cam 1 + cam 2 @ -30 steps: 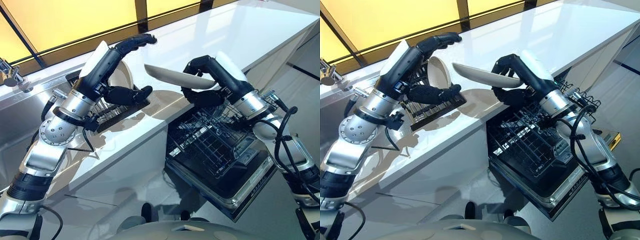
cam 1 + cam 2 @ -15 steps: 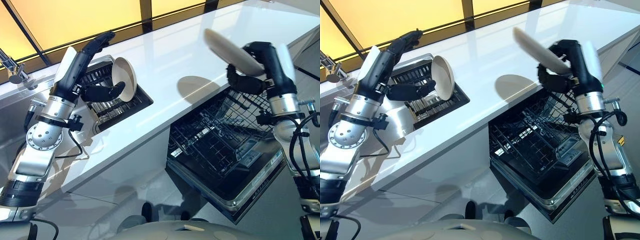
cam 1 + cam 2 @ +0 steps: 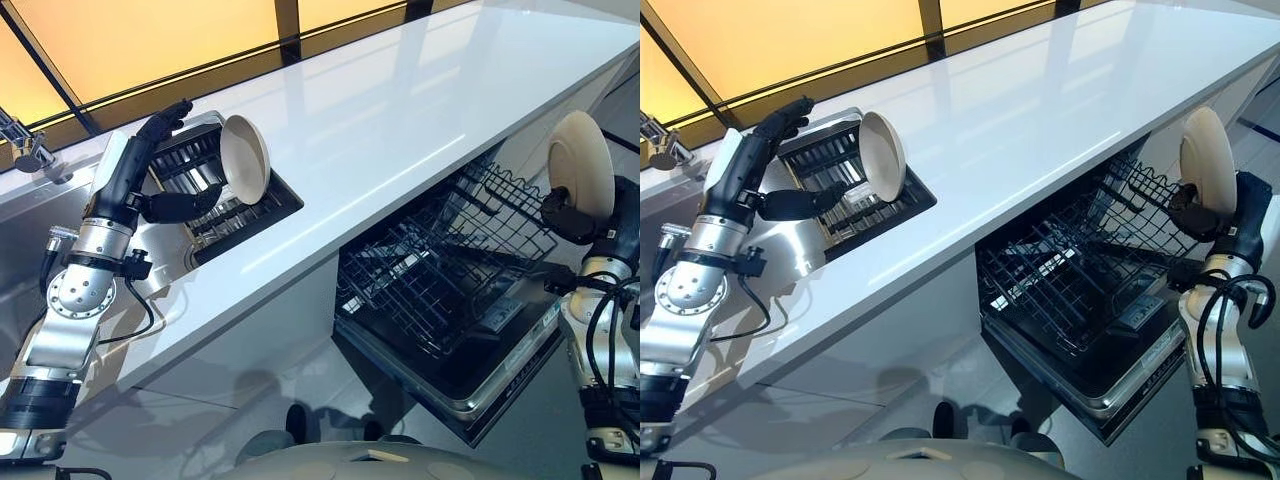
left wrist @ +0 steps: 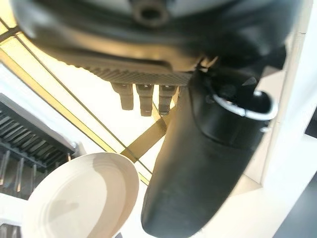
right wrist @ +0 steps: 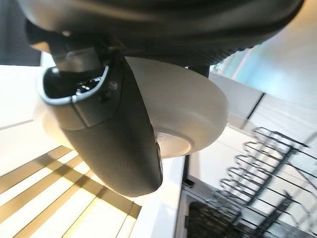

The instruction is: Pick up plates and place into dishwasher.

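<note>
Dishwasher rack (image 3: 440, 270) stood pulled out under white table (image 3: 400, 110), second plate (image 3: 245, 158) upright in sink rack (image 3: 215, 195) beside spread left hand (image 3: 150, 175), right hand (image 3: 575, 215) pinched plate (image 3: 582, 165), swung from over the table to beside the rack.

Kitchen: white countertop (image 3: 400, 110), open dishwasher (image 3: 450, 300), dish rack (image 3: 215, 195).

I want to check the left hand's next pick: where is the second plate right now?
The plate stands on edge in the dish rack sunk in the counter's left end, beside the left hand.
</note>
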Robot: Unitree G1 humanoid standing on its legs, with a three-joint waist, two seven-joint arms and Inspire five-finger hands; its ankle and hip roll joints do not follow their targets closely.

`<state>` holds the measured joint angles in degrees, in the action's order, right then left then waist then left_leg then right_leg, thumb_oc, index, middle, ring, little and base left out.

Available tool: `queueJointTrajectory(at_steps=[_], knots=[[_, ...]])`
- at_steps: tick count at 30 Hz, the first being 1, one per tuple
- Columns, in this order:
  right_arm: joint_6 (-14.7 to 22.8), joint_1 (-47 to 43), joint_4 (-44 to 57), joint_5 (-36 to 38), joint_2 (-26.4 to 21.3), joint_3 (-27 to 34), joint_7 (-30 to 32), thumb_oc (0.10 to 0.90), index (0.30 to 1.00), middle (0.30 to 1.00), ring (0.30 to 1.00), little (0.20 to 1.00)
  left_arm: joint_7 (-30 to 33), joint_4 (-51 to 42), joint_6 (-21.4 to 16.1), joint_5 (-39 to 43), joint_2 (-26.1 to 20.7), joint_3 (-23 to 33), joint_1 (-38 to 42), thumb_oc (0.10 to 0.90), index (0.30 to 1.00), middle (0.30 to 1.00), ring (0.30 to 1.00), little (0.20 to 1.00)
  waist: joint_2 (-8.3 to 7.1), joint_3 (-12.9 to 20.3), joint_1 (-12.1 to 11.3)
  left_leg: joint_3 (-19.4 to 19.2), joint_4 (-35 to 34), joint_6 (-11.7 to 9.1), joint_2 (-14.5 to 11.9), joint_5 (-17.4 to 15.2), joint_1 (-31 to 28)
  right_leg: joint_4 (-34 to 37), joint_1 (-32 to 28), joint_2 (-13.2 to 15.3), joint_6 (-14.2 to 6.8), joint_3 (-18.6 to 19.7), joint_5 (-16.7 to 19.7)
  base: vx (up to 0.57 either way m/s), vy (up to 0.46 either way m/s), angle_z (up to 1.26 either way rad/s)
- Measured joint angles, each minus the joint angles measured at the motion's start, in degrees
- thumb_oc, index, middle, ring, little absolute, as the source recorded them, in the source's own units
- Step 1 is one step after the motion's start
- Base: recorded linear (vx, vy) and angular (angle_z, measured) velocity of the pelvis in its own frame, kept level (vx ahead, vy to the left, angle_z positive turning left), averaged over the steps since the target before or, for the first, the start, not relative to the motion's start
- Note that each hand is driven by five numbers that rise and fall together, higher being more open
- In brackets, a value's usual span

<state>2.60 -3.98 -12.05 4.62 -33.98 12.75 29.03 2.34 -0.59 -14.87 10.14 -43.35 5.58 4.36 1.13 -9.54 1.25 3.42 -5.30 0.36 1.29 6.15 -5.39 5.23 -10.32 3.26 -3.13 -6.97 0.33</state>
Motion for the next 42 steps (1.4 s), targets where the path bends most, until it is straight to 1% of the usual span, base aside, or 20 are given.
queueJointTrajectory(at_steps=[3,7,8,12,17,20,22,24,28,29,31,33,34,38,41,42], knots=[[0.00,0.16,-1.48,-0.13,1.04,-0.01,-0.01,0.100,0.300,0.300,0.300,0.200,-1.14,0.12,0.00,2.43,1.52,0.00,-0.42,0.800,0.900,0.900,0.900,0.900,0.19,-0.11,-0.15,0.31,0.02,-0.08,-0.05,0.05,0.02,0.00,-0.10,-0.08,0.11,-0.20,-0.10,0.10,-0.070,0.07],[0.00,0.15,-2.31,-0.35,1.04,-0.02,-0.81,0.100,0.300,0.300,0.300,0.200,-3.72,0.80,0.00,5.24,2.38,0.03,-0.93,0.800,0.900,0.900,0.900,0.900,0.65,-0.38,-0.33,0.83,0.17,-0.08,0.02,0.08,0.02,0.00,-0.25,-0.04,0.07,-0.56,-0.14,0.09,-0.058,0.05],[-0.01,0.09,-3.43,-1.05,0.93,-0.02,-1.38,0.100,0.300,0.300,0.300,0.200,-4.83,1.47,0.00,6.82,2.38,0.03,-0.95,0.800,0.900,0.900,0.900,0.900,0.71,-0.42,-0.34,0.87,0.18,-0.13,0.05,0.27,0.05,-0.01,-0.31,-0.01,0.10,-1.09,-0.20,0.08,-0.055,0.08],[-0.93,0.02,-5.96,-1.83,-0.08,-0.22,-4.04,0.100,0.300,0.300,0.300,0.200,-5.36,2.11,0.00,8.37,2.36,0.03,-0.95,0.800,0.900,0.900,0.900,0.900,1.22,-0.90,-0.80,1.20,0.18,-0.19,0.04,0.31,0.14,-0.01,-0.37,-0.03,0.00,-1.55,-0.38,0.08,-0.053,0.06],[-4.08,-0.98,-9.47,-1.86,-4.56,-2.85,-8.82,0.100,0.300,0.300,0.300,0.200,-5.56,2.10,0.00,8.52,2.34,0.02,-0.91,0.800,0.900,0.900,0.900,0.900,2.66,-2.87,-1.14,2.32,0.19,-0.31,0.09,0.72,1.17,-0.02,0.12,-0.08,0.00,-2.64,-0.38,0.05,-0.051,0.11],[-6.35,-2.68,-11.93,-1.79,-6.35,-5.24,-11.52,0.100,0.300,0.300,0.300,0.200,-5.95,2.12,-0.01,8.82,2.00,0.02,-0.86,0.800,0.900,0.900,0.900,0.900,2.75,-4.22,-1.27,3.16,0.22,-0.46,0.16,1.00,1.57,-0.03,0.18,-0.16,0.24,-3.43,-0.52,0.00,-0.054,0.15],[-7.81,-5.06,-13.54,-1.77,-6.53,-6.25,-12.56,0.100,0.300,0.300,0.300,0.200,-6.10,2.12,-0.01,8.97,1.97,0.01,-0.76,0.800,0.900,0.900,0.900,0.900,2.84,-4.70,-1.34,3.59,0.23,-0.55,0.15,1.30,2.68,-0.04,1.12,-0.24,0.24,-3.70,-0.52,-0.04,-0.046,0.12],[-9.14,-8.19,-15.15,-1.72,-7.56,-8.27,-13.76,0.100,0.300,0.300,0.300,0.200,-6.17,2.15,-0.01,8.97,1.60,-0.17,0.56,0.800,0.900,0.900,0.900,0.900,2.93,-6.68,-1.43,4.24,0.24,-0.68,0.13,1.71,3.39,-0.27,1.71,-0.33,0.51,-4.56,-0.34,-0.04,-0.042,0.14],[-10.95,-14.75,-20.02,-1.27,-8.85,-10.99,-16.29,0.100,0.300,0.300,0.300,0.200,-6.17,2.96,-0.20,9.01,-1.89,-1.06,4.03,0.800,0.900,0.900,0.900,0.900,2.98,-10.08,-2.87,4.52,0.25,-0.84,-0.08,1.97,4.31,-0.42,2.50,-0.62,0.54,-4.77,-0.33,-0.04,-0.045,0.06],[-11.50,-15.96,-21.29,-1.24,-9.07,-11.58,-16.83,0.100,0.300,0.300,0.300,0.200,-6.17,3.67,-0.32,9.05,-2.40,-1.23,5.07,0.800,0.900,0.900,0.900,0.900,2.97,-10.30,-3.20,4.57,0.25,-0.87,-0.08,1.99,4.68,-0.41,2.76,-0.63,0.67,-4.94,-0.42,-0.03,-0.032,0.07],[-12.11,-17.65,-22.70,-1.08,-9.55,-11.62,-16.92,0.100,0.300,0.300,0.300,0.200,-5.99,3.87,-0.32,9.74,-3.09,-1.26,6.13,0.800,0.900,0.900,0.900,0.900,2.98,-10.62,-3.84,4.56,0.26,-0.89,-0.08,2.01,5.25,-0.41,3.30,-0.64,0.69,-5.01,-0.43,-0.02,-0.022,0.05],[-13.44,-20.05,-24.86,0.13,-10.73,-12.75,-17.19,0.100,0.300,0.300,0.300,0.200,-5.94,3.87,-0.33,10.76,-3.84,-1.31,7.51,0.800,0.900,0.900,0.900,0.900,2.86,-11.66,-4.14,4.26,0.26,-0.88,0.00,2.01,5.28,-0.41,3.08,-0.62,0.86,-5.07,-0.54,-0.02,-0.020,0.10],[-14.29,-21.60,-26.21,1.09,-10.97,-13.60,-17.23,0.100,0.300,0.300,0.300,0.200,-5.66,3.87,-0.34,10.98,-4.53,-1.34,7.91,0.800,0.900,0.900,0.900,0.900,2.72,-12.05,-4.18,4.24,0.26,-0.88,-0.04,2.01,5.37,-0.40,3.12,-0.67,0.88,-5.06,-0.56,-0.03,-0.016,0.09],[-18.65,-26.06,-30.48,3.63,-12.09,-13.82,-17.34,0.100,0.300,0.300,0.300,0.200,-4.73,3.90,-0.34,11.19,-6.02,-2.32,10.44,0.800,0.900,0.900,0.900,0.900,2.65,-14.11,-4.49,4.08,0.27,-0.89,-0.11,2.01,5.57,-0.39,3.30,-0.76,0.88,-4.92,-0.56,-0.02,-0.001,-0.01],[-20.55,-28.73,-33.17,3.59,-12.78,-15.34,-17.10,0.100,0.300,0.300,0.300,0.200,-4.37,4.06,-0.35,11.20,-6.55,-3.97,11.78,0.800,0.900,0.900,0.900,0.900,2.60,-14.18,-4.65,3.78,0.27,-0.89,-0.12,2.02,6.21,-0.45,4.08,-0.76,0.89,-4.77,-0.55,-0.05,0.007,-0.05],[-21.21,-29.47,-33.25,3.56,-13.32,-16.39,-17.33,0.429,0.582,0.582,0.582,0.529,-4.33,4.22,-0.35,11.20,-6.56,-4.34,12.19,0.800,0.900,0.900,0.900,0.900,2.56,-14.23,-4.51,3.71,0.27,-0.89,-0.13,2.02,6.22,-0.45,4.08,-0.75,0.89,-4.74,-0.55,-0.04,0.009,-0.04]])
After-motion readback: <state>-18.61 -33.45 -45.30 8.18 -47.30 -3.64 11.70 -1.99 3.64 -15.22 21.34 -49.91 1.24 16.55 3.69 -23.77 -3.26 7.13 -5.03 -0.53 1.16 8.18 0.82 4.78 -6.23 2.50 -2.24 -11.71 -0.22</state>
